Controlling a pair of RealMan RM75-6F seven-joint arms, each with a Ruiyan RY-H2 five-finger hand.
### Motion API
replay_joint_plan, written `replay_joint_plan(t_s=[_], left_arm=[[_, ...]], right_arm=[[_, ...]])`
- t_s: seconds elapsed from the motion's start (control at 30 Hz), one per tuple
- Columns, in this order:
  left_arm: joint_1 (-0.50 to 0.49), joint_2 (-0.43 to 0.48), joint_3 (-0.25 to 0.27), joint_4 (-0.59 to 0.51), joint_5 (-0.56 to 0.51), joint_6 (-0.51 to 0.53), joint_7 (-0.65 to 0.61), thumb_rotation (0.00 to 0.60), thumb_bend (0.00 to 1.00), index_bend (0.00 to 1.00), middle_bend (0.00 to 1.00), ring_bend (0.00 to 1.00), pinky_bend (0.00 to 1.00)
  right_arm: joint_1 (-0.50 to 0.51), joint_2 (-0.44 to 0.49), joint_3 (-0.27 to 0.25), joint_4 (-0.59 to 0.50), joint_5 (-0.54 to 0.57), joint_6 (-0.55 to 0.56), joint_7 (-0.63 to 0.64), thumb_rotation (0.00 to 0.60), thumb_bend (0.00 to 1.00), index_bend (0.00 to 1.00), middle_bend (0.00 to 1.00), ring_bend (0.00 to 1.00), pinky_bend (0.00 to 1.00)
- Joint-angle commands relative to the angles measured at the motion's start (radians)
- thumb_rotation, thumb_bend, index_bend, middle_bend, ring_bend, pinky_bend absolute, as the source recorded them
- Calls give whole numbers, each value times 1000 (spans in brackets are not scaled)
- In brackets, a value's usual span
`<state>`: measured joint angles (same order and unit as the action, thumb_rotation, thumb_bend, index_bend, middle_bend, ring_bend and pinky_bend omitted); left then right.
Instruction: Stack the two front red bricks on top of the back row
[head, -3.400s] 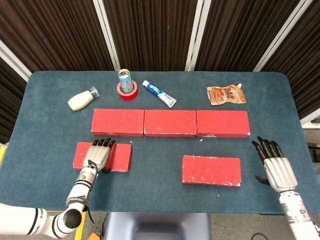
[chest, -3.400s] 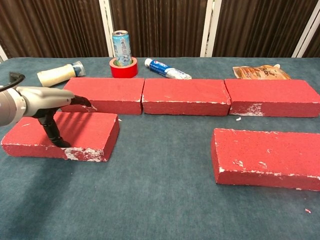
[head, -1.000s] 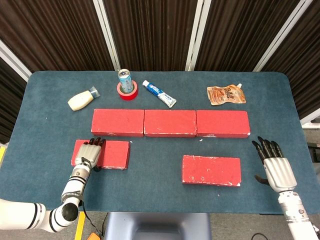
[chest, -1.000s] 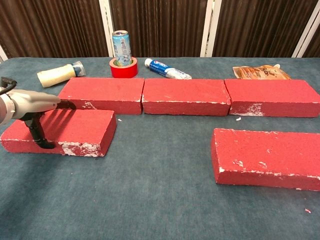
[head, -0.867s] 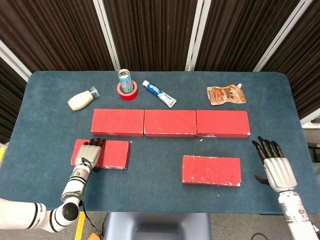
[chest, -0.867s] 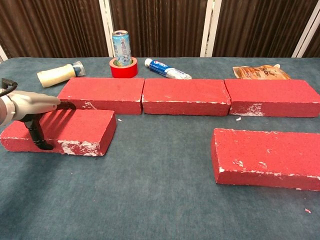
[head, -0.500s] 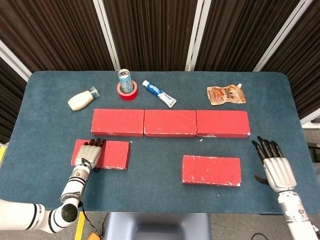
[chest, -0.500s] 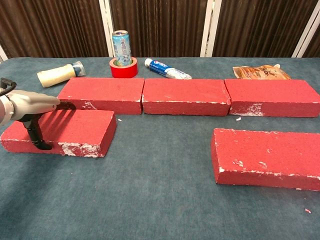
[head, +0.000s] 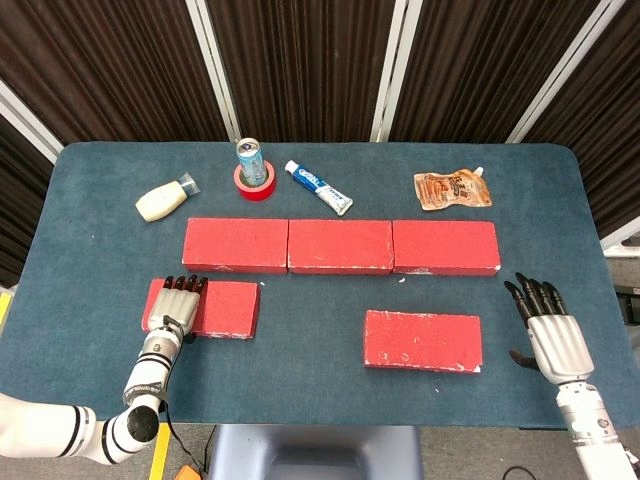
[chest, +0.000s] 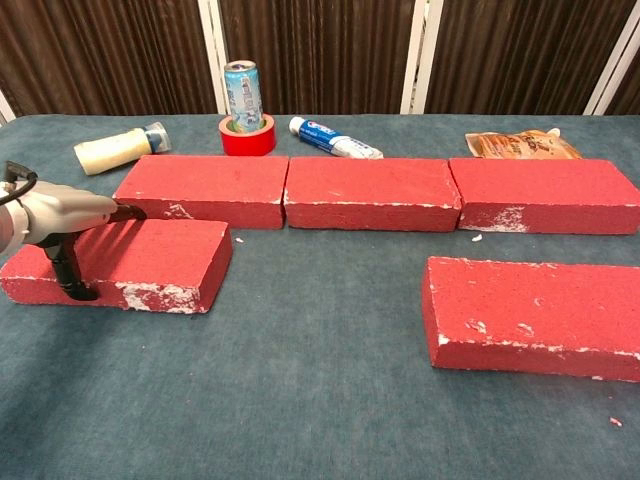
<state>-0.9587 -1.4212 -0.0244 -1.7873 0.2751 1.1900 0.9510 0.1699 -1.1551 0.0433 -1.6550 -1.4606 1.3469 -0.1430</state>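
Between the two near bricks, the left one (head: 218, 309) and the right one (head: 422, 341), the table (head: 310, 340) lies bare and wide. A narrower bare strip runs between them and the far row (head: 340, 246). Behind the row stand a bottle (head: 165, 200), a can (head: 250, 160) in a tape roll (head: 256, 183), a tube (head: 318, 187) and a pouch (head: 452, 189). The left hand (head: 176, 305) lies over the left brick's left end; the right hand (head: 548, 335) is right of the right brick, apart from it.

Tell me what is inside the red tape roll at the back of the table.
A blue-and-silver drink can stands upright inside the red tape roll. The roll's wall covers the can's base, so the table beneath is not visible.
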Motion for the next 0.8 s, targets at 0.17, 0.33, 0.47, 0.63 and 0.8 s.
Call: replay_joint_plan(t_s=[0.17, 0.33, 0.47, 0.63, 0.8], left_arm=[[9, 6, 7, 1, 7, 15, 11, 600, 236, 0, 201, 0, 0], [19, 23, 8, -11, 20, 27, 11, 600, 237, 0, 268, 0, 0], [37, 60, 13, -44, 60, 37, -11, 600, 237, 0, 254, 0, 0], [74, 155, 27, -152, 152, 101, -43, 600, 237, 0, 241, 0, 0], [110, 249, 20, -251, 237, 142, -92, 600, 237, 0, 237, 0, 0]], right_arm=[[1, -1, -1, -1, -1, -2, 0, 600, 0, 0, 0, 0, 0], [0, 0, 0, -2, 1, 0, 2, 600, 0, 0, 0, 0, 0], [0, -2, 0, -2, 0, 1, 0, 600, 0, 0, 0, 0, 0], [0, -3, 1, -1, 2, 1, 0, 600, 0, 0, 0, 0, 0], [2, -6, 1, 1, 2, -2, -6, 600, 0, 0, 0, 0, 0]])
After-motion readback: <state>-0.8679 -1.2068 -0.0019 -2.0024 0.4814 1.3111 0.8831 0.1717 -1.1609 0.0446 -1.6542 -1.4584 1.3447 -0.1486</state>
